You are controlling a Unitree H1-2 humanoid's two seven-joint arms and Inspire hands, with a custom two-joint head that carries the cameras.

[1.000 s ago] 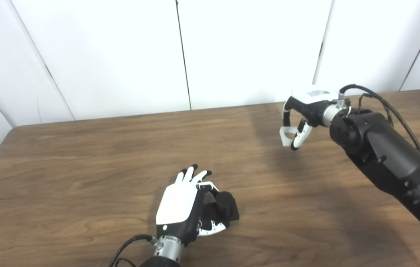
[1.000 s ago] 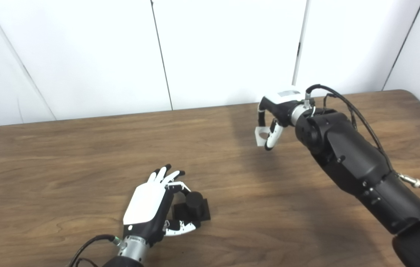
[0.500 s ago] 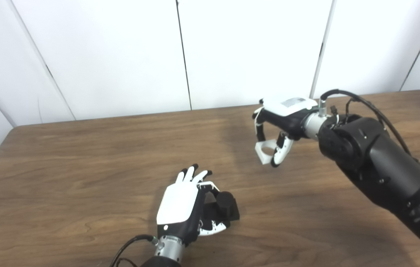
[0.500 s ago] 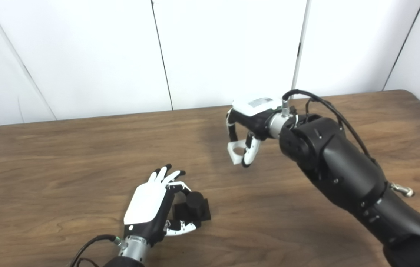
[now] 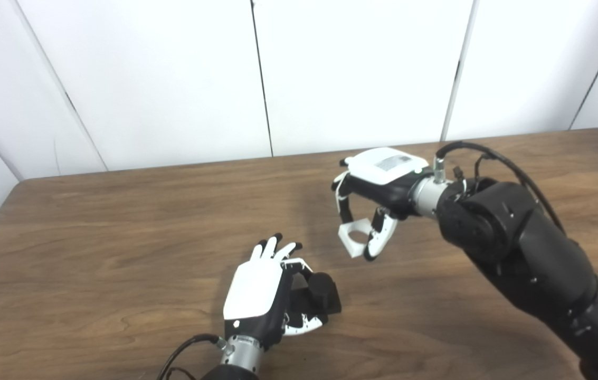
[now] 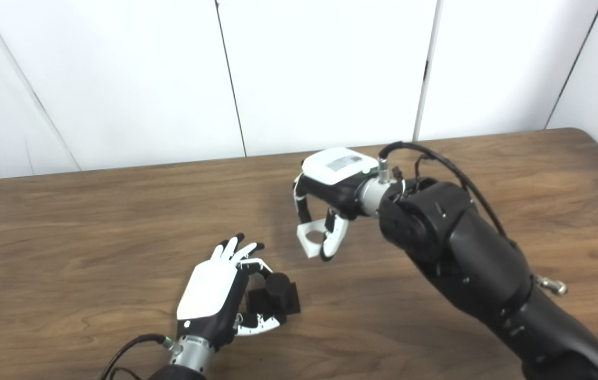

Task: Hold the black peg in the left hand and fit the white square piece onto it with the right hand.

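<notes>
Left hand (image 5: 259, 298) low on the worktop (image 5: 119, 221), fingers curled around the black peg (image 5: 321, 295), round stub facing up. Right hand (image 5: 378, 190) above and beyond, fingers pinching the white square piece (image 5: 354, 237) by its edge, well apart from the peg. Risks: tilted hole jamming on the stub; thin pinch slipping; peg shoved loose.

no readable text, a blurred label patch on the right hand (image 5: 380, 174), illegible
</notes>
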